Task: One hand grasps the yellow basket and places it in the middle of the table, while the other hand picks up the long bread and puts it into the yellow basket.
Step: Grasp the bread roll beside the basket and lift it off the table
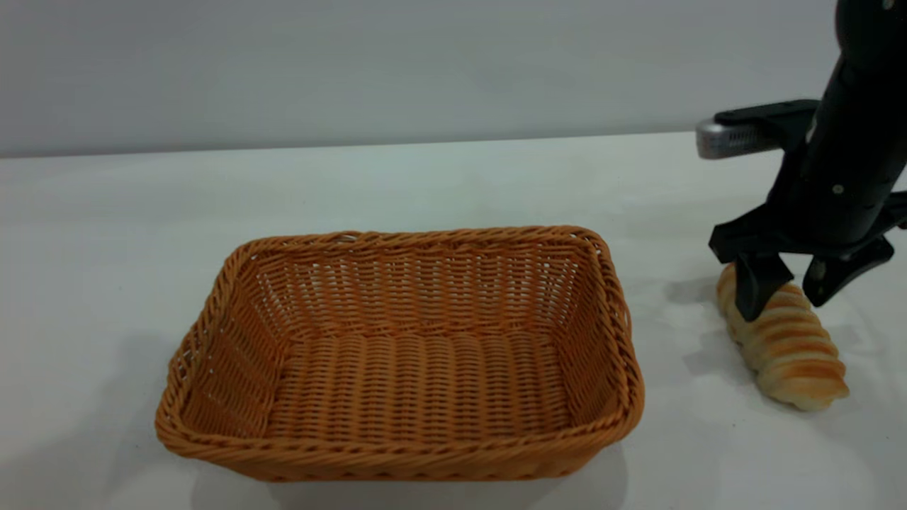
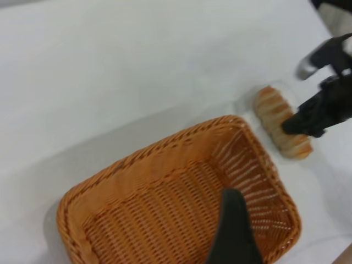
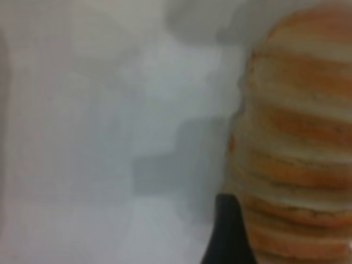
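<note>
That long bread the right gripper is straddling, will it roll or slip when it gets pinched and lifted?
The long bread lies on the table and looks rounded on top, so a sideways nudge might rock it. Its ridged crust probably gives the right gripper some purchase. The open fingers straddle the bread near its middle, so the free ends may droop when lifted.

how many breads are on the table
1. The bread lies on the white table, to the right of the empty basket, with the right gripper open astride its middle. None seems hidden.

Plain grey wall behind.
</note>
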